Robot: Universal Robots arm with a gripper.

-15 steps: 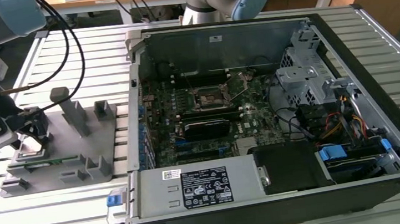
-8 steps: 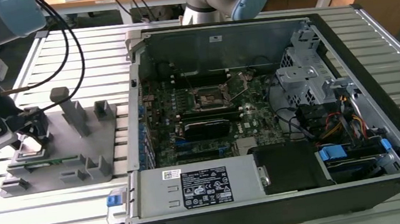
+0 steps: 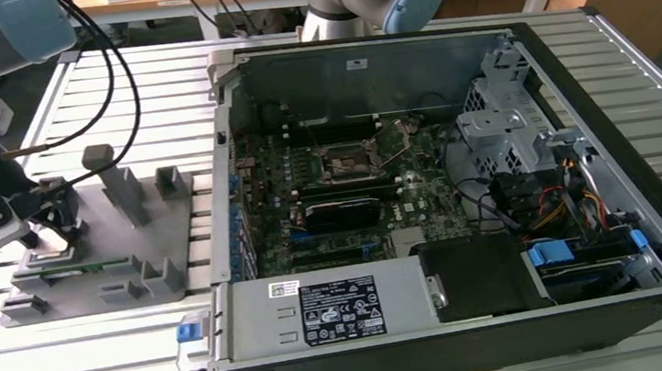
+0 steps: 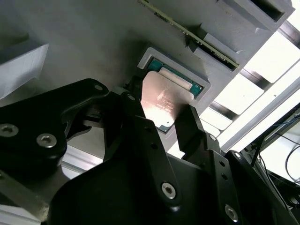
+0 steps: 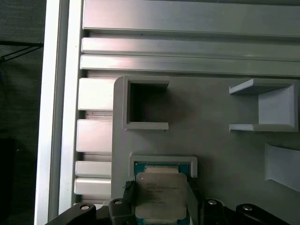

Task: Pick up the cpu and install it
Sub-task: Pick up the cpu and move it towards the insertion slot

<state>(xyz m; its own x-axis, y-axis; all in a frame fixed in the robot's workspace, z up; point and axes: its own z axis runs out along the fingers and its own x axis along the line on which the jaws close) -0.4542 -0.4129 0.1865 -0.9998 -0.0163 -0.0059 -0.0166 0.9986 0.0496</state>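
**CPU gripped at fixture recess**

One cpu lies directly between the two fingers of the single gripper. In both wrist views the fingers are pressed against two opposite edges of the cpu, pinching it. The chip sits metal face up, partly within the one raised-rim recess of a grey fixture plate beneath the gripper. One open computer case stands well apart from the gripper on the same desk.
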